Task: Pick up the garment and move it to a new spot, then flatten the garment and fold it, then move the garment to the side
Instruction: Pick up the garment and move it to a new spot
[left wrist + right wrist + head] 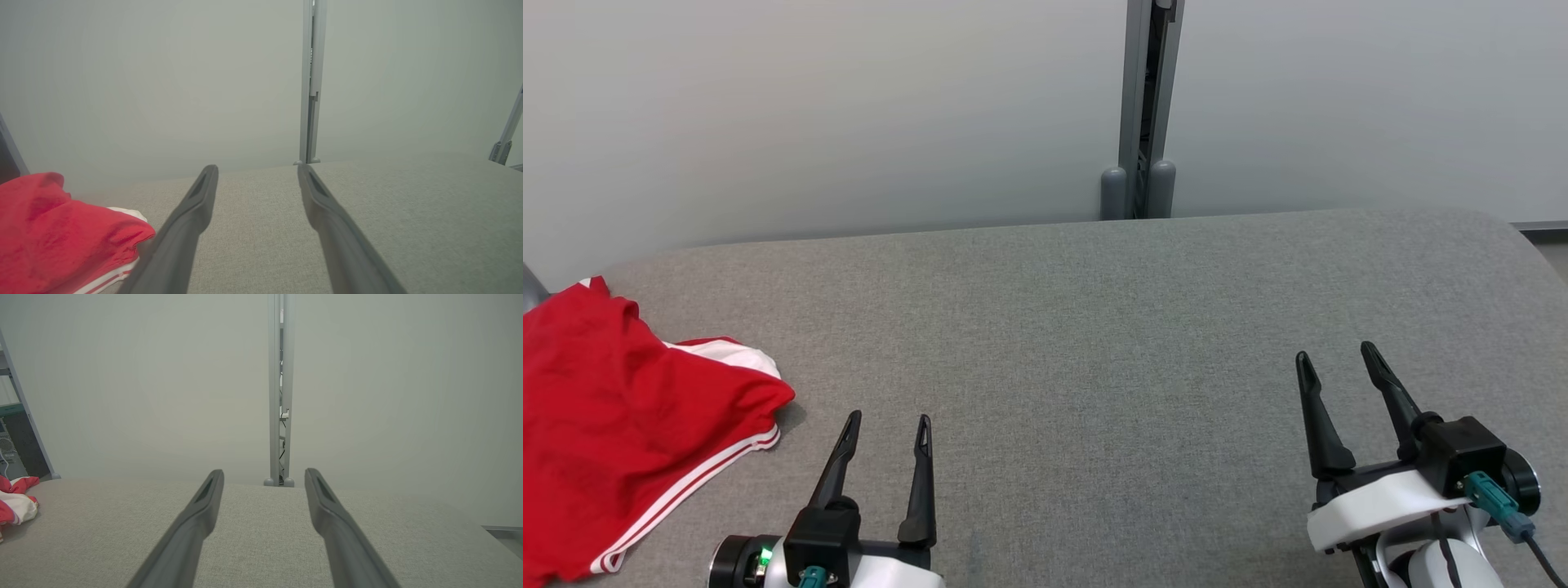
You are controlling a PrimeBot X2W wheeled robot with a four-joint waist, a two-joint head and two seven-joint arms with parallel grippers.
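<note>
The crumpled red garment with white trim stripes (621, 425) lay bunched at the left edge of the grey fabric-covered table (1094, 327), running out of the head view there; how much overhung could not be told. The left gripper (889, 417) hovered just beside its hem, fingers spread and empty; the right gripper (1335, 352), equally spread and empty, sat well apart on the far side. A shallow pinch on the heap risked catching one loose layer, so the cloth might slide off the edge; gripping several folds together would probably make flattening harder; a lone left-hand lift could leave it dragging.
</note>
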